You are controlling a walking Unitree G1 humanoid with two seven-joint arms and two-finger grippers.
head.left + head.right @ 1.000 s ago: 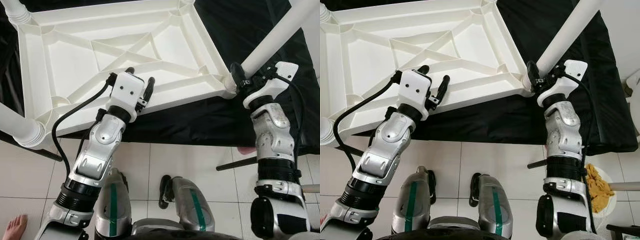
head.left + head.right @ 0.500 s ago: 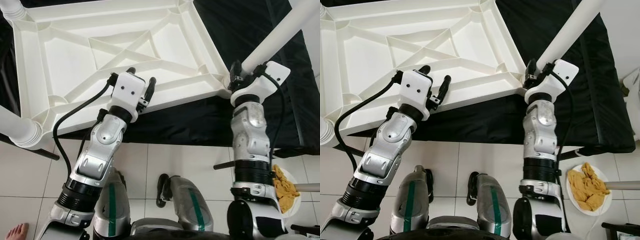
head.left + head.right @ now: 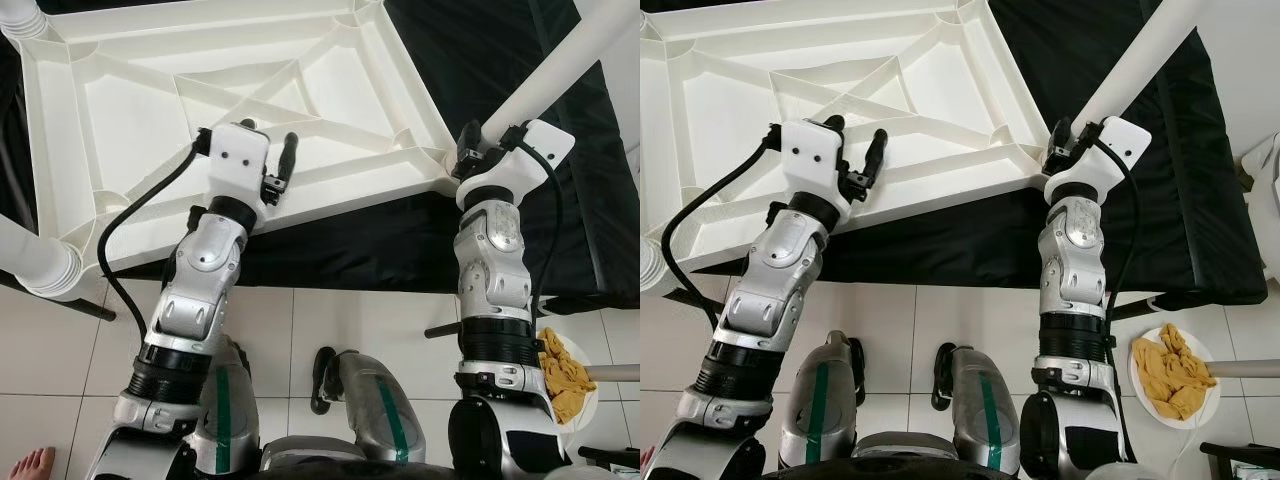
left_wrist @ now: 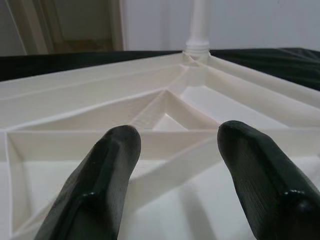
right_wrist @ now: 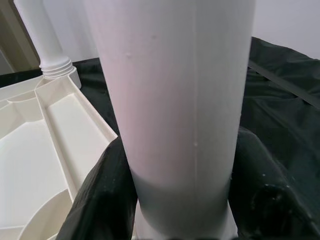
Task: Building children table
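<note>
My right gripper fingers are clamping the near-right leg at its socket; my left gripper fingers are spread, holding nothing, hovering over the upturned tabletop lying on the black-covered bench. I'm judging assembly nearly finished: legs are standing at the corners I can see.

White tiled floor underfoot, grey grout lines showing. A black cloth spreads over the surface ahead. A plate of crumpled yellow stuff sits on the tiles at right. A pale wall stands behind.
</note>
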